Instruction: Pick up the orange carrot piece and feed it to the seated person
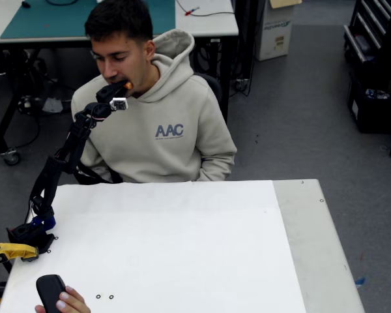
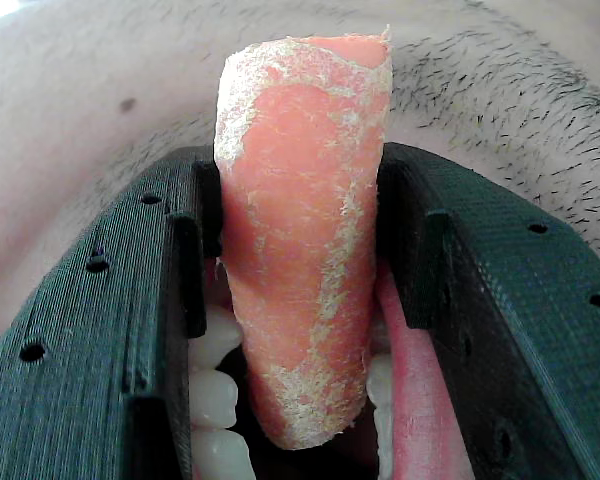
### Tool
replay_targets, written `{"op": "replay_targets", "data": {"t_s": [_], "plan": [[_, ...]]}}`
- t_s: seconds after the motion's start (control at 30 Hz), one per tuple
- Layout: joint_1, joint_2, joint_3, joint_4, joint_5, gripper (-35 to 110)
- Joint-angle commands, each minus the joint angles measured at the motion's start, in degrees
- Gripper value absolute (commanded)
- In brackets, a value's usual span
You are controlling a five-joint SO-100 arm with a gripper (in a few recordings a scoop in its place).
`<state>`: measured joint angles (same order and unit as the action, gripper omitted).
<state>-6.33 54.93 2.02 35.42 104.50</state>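
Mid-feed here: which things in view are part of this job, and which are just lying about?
Part of the job:
- orange carrot piece, clamped between the gripper's fingers, at the mouth
- gripper, raised to the face
- seated person, mouth open

Just lying about:
- yellow clamp at the arm's base
- dark object under a hand at the white table edge
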Motion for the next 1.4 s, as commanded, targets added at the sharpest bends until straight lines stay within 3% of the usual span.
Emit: {"op": "replay_targets", "data": {"t_s": [0.0, 0.6, 0.8, 1.07, 1.37], "plan": [[-0.2, 2.8, -4.8, -1.1, 1.0, -2], [0.9, 2.8, -5.8, -1.1, -1.7, -2], [0.9, 2.8, -5.9, -1.1, -8.6, 7], [1.5, 2.8, -6.0, -0.9, -8.9, 23], [5.2, 2.8, -5.3, -0.4, -9.1, 24]]}}
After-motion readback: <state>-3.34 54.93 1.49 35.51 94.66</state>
